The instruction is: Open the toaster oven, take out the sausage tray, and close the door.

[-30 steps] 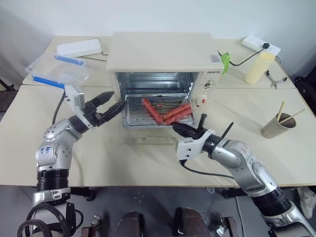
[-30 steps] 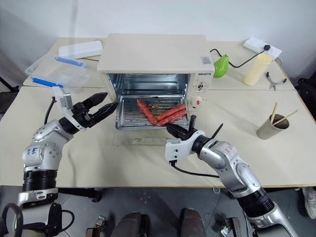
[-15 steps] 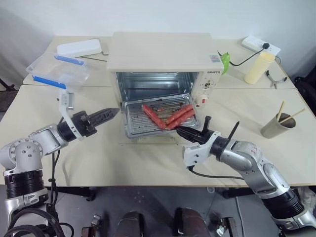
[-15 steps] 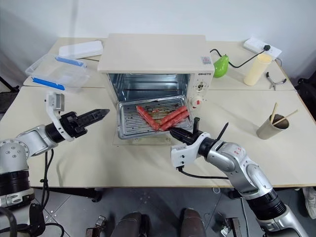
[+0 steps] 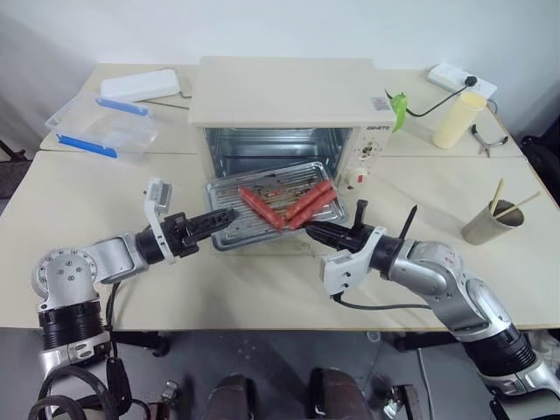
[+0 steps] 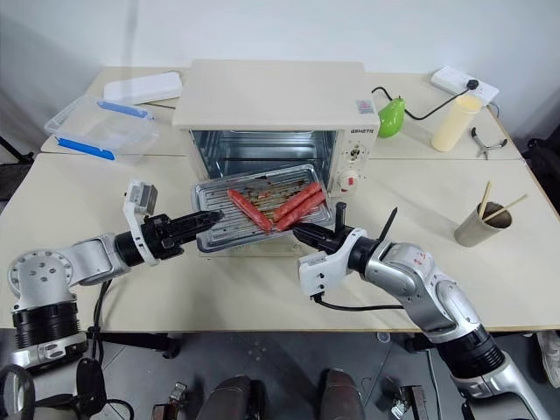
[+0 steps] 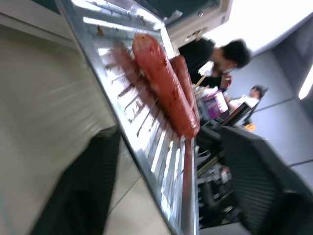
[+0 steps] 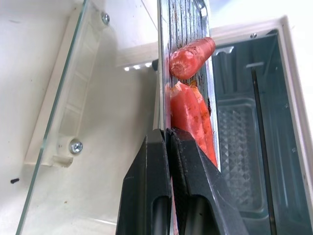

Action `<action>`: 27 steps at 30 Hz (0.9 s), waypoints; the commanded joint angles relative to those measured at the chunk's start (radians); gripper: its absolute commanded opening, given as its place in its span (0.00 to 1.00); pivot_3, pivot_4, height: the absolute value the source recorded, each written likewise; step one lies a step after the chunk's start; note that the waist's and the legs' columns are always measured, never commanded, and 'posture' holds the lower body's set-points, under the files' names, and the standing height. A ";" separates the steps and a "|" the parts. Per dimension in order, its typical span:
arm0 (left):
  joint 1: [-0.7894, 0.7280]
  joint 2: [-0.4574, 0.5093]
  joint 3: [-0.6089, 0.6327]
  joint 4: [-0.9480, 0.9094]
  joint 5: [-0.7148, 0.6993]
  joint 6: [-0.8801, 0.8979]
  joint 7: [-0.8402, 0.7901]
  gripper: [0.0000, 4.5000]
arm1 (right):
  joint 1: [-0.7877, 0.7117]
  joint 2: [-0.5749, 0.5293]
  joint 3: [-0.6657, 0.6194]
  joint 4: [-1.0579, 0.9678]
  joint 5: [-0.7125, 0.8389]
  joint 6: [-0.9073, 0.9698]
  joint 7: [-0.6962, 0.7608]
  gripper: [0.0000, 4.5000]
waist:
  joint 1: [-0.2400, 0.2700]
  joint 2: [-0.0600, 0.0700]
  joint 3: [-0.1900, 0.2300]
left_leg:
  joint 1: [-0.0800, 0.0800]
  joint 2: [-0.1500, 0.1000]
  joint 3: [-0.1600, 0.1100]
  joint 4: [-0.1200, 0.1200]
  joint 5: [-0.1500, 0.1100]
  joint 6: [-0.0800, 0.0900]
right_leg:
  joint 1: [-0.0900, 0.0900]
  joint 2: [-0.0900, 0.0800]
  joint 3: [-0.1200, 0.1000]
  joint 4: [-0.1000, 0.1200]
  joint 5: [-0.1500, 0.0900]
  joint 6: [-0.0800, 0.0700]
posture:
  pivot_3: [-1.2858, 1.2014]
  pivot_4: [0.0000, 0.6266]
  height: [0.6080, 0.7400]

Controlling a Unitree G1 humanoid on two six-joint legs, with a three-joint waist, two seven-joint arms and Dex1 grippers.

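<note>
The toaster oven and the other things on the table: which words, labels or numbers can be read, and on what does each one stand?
Dark brand word at the top of the toaster oven's right panel: too small to read surely.
Small sticker on the oven's top: too small to read.
Markings around the knobs: too small to read.
Nothing else shows readable text.

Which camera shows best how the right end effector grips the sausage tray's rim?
Right wrist view: the right end effector is shut on the sausage tray rim, seen edge-on. Head views show the whole tray, but the grip is small. Left wrist view shows the tray's other end.
</note>
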 commanded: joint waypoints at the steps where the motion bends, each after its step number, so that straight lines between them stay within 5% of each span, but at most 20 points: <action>1: -0.016 -0.002 0.053 0.014 -0.084 0.018 0.082 0.45 | -0.021 0.002 -0.010 -0.014 0.035 -0.028 0.003 0.00 | -0.001 0.000 0.000 | 0.000 0.000 0.000 0.000 0.000 0.000 | 0.000 0.000 0.000 0.000 0.000 0.000 | 0.52 0.24 1.00; 8: -0.005 -0.012 0.048 0.060 -0.247 0.058 0.273 0.00 | -0.042 0.011 -0.007 -0.006 0.089 -0.030 0.040 0.00 | 0.000 0.000 0.000 | 0.000 0.000 0.000 0.000 0.000 0.000 | 0.000 0.000 0.001 0.000 0.000 0.000 | 0.52 0.24 1.00; 14: 0.061 0.060 -0.066 0.146 -0.558 0.022 0.491 0.00 | -0.046 0.025 -0.022 -0.017 0.197 0.036 0.107 0.00 | -0.001 0.000 0.000 | 0.001 0.000 -0.001 0.000 0.000 0.000 | 0.000 0.000 0.001 0.000 0.000 0.000 | 0.52 0.24 1.00; 18: 0.124 0.099 -0.139 0.124 -0.702 -0.051 0.574 0.00 | -0.054 0.031 -0.042 -0.019 0.264 0.083 0.149 0.22 | -0.002 0.000 0.000 | 0.001 0.001 -0.002 0.000 0.000 0.000 | 0.000 0.000 0.005 0.002 0.000 0.000 | 0.52 0.24 1.00; 27: 0.304 0.107 0.048 0.065 -0.703 -0.045 0.345 0.00 | -0.004 0.024 -0.173 0.006 0.684 0.107 0.272 0.89 | -0.001 0.000 0.000 | 0.001 -0.001 -0.002 0.000 0.000 0.000 | 0.001 0.001 0.006 0.001 0.000 0.000 | 0.52 0.24 1.00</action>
